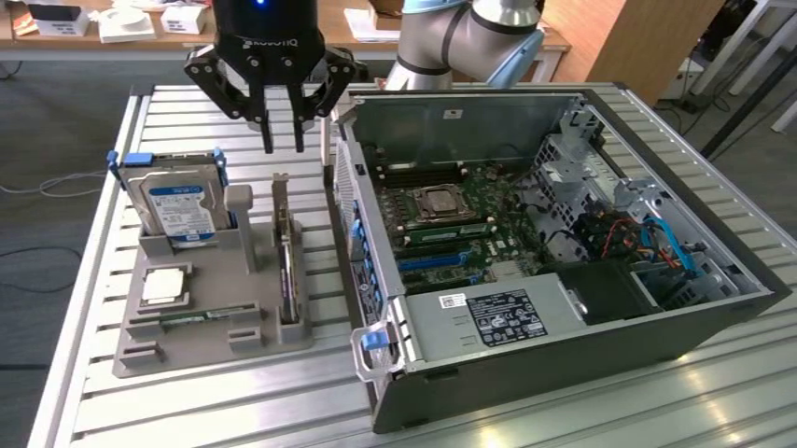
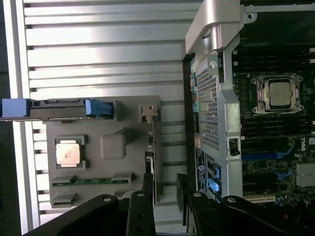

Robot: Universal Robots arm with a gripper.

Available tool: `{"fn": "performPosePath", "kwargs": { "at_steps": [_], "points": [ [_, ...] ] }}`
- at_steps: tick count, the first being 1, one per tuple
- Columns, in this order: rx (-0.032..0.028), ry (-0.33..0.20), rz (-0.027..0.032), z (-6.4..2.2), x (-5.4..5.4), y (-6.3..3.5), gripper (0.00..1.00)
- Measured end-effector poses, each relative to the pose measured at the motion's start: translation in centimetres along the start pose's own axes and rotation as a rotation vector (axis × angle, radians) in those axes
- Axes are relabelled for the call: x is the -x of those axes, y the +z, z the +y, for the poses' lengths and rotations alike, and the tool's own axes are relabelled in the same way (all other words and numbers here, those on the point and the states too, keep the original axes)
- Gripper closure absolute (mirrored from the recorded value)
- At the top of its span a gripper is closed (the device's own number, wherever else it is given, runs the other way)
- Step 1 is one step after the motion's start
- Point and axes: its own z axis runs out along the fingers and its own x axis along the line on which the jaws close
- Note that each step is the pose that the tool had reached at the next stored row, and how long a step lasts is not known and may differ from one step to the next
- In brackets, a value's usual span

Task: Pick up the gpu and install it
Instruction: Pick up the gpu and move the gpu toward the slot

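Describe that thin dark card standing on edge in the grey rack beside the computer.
The gpu is a thin, flat, dark card standing on its long edge in a slot of the grey holder, beside the open computer case. A silvery metal bracket caps one end. Only the holder touches it; the open gripper hangs above, clear of it.

Gripper [image 1: 284,147]: black. Gpu [image 1: 289,275]: dark board, silver bracket. Drive [image 1: 178,210]: silver, blue-white label, blue side rails. Holder [image 1: 205,355]: plain grey. Table [image 1: 249,411]: silver, ribbed in stripes. Case [image 1: 598,369]: black shell. Motherboard [image 1: 464,224]: green. Cables [image 1: 673,245]: blue.
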Motion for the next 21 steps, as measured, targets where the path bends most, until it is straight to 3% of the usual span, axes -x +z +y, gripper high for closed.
{"fn": "performPosePath", "kwargs": {
  "at_steps": [1,15,21],
  "points": [
    [0.0001,0.0,0.0,0.0,0.0,0.0,0.64],
    [0.0001,0.0,-0.0001,0.0,0.0,0.03,0.64],
    [-0.0001,0.0,0.0,-0.03,-0.02,0.72,0.64]
  ]
}}
